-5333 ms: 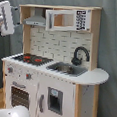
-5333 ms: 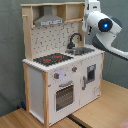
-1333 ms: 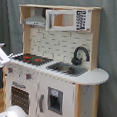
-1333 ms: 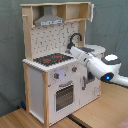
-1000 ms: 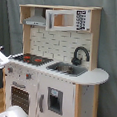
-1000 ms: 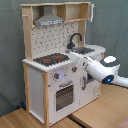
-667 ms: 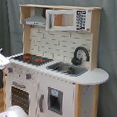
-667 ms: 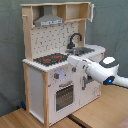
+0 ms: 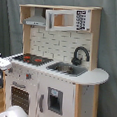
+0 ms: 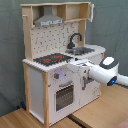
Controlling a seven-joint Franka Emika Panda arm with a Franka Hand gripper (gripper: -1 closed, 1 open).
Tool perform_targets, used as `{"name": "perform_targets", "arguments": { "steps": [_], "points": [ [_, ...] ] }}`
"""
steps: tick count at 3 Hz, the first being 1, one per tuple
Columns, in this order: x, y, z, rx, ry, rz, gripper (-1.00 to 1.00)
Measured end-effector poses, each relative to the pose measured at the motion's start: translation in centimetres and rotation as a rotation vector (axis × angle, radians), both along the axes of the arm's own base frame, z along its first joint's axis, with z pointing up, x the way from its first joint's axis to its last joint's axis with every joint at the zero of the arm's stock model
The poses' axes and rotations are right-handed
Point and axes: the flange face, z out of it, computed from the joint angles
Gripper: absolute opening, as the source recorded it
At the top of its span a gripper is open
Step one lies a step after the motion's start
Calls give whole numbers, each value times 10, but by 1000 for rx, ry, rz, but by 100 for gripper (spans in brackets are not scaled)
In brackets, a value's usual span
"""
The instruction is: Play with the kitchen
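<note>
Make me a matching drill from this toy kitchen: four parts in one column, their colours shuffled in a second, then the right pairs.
Parts:
1. hob
2. tap
3. hood
4. sink

Colours:
A. grey
B. black with red rings
C. steel
D. black

Pairs: 1-B, 2-D, 3-A, 4-C

In the second exterior view the arm (image 10: 104,73) runs off the second exterior view's right edge, and its front end covers part of the kitchen (image 10: 50,70) front beside the oven door (image 10: 64,94); whether the jaws are apart or together cannot be told. In the first exterior view only a white tip shows at the first exterior view's left edge, and the kitchen's base is cut off below
</note>
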Motion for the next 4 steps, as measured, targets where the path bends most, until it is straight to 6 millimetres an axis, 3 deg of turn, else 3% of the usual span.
{"name": "perform_targets", "arguments": {
  "steps": [2,3,4],
  "points": [
    [5,-32,-26,-118,81,32,100],
    [6,-62,-41,-127,130,13,100],
    [14,-101,-68,-146,190,-42,100]
  ]
}}
